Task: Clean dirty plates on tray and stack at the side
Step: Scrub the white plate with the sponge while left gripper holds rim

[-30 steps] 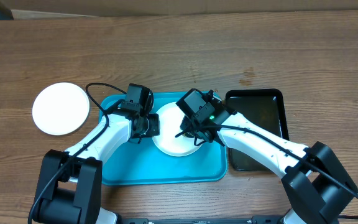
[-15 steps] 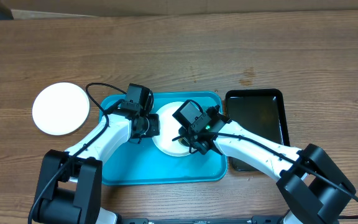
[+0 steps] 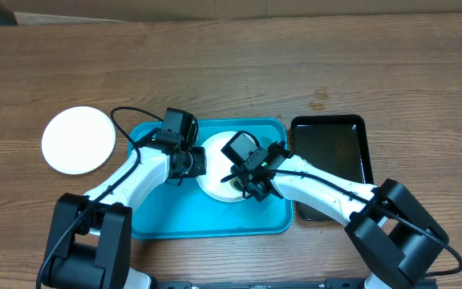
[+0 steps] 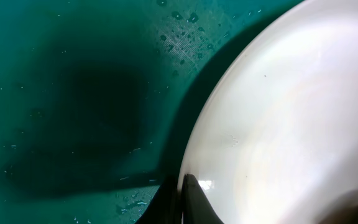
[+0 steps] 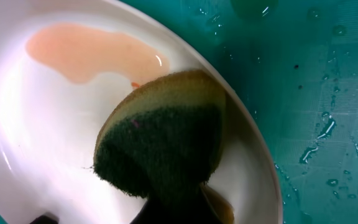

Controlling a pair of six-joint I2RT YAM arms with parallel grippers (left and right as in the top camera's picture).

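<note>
Left of the turquoise tray (image 3: 183, 213), one white plate (image 3: 78, 140) lies on the bare tabletop (image 3: 215, 64). At the tray's middle, the left gripper (image 3: 192, 160) meets the left rim of the smeared plate (image 3: 213, 183); whether its jaws clamp the rim cannot be told. There the right gripper (image 3: 245, 178) is closed on a sponge (image 5: 160, 143), pressed beside a pink smear (image 5: 92, 53). Risk: the tray is wet, so sponge pressure near the rim could slide or tip an unheld plate. A black tray (image 3: 335, 152) lies right of the tray.
</note>
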